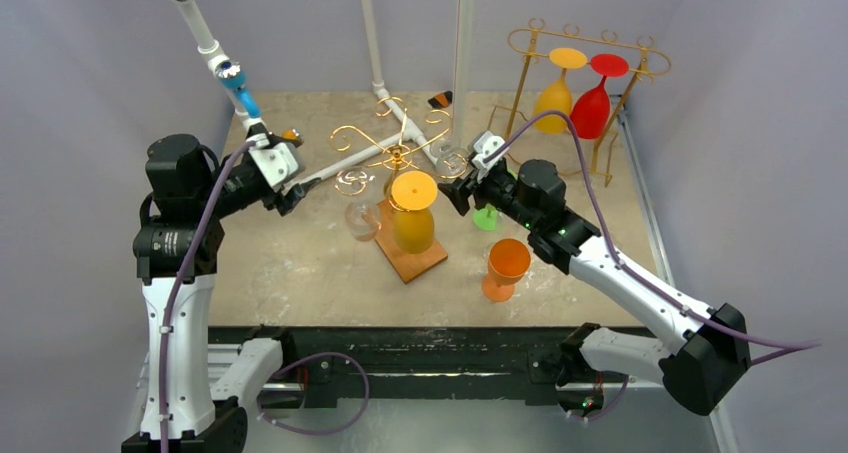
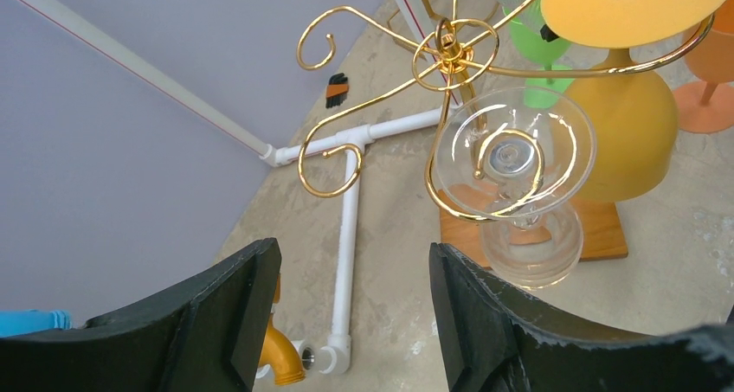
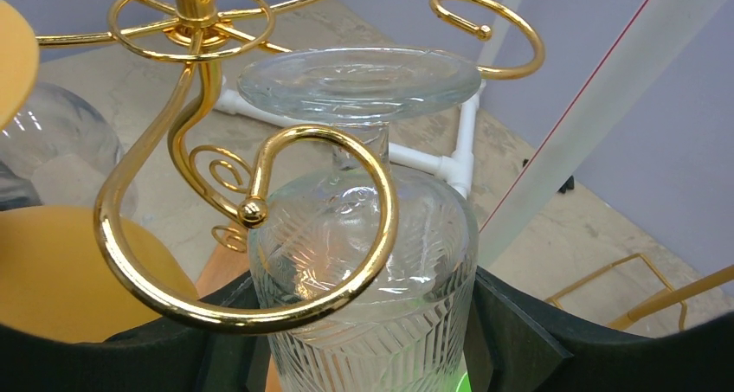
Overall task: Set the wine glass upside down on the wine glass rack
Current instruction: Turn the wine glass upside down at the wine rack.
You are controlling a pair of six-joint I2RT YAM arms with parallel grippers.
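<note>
The gold wire wine glass rack [image 1: 398, 156] stands at the centre of the top view on a brown wooden base [image 1: 418, 258], which sits on the beige table [image 1: 300, 263]. The right gripper [image 1: 458, 185] is just right of the rack's hub, clenched around the bowl of a clear patterned wine glass [image 1: 452, 161].

In the right wrist view the clear patterned wine glass [image 3: 363, 271] fills the lower centre. It is upside down with its round foot uppermost, and its bowl is pressed between the 2 black fingers [image 3: 511, 340]. A gold hook of the rack curls across the front of the stem. Whether the foot rests on that hook cannot be told.

The left gripper [image 1: 290, 188] is left of the rack in the top view. In the left wrist view its 2 fingers [image 2: 234, 323] stand apart at the bottom of the frame, released, with nothing between them.

2 more glasses hang upside down on the rack: a yellow glass [image 1: 413, 213] at centre and a plain clear glass [image 1: 360, 218] just left of it. A green glass [image 1: 486, 216] and an upright orange glass [image 1: 505, 265] sit on the table to the lower right of the rack.

At the upper right a second gold rack [image 1: 590, 43] carries a second yellow glass [image 1: 555, 98] and a red glass [image 1: 592, 108], both upside down. A white pipe frame [image 1: 335, 168] lies behind the centre rack.
</note>
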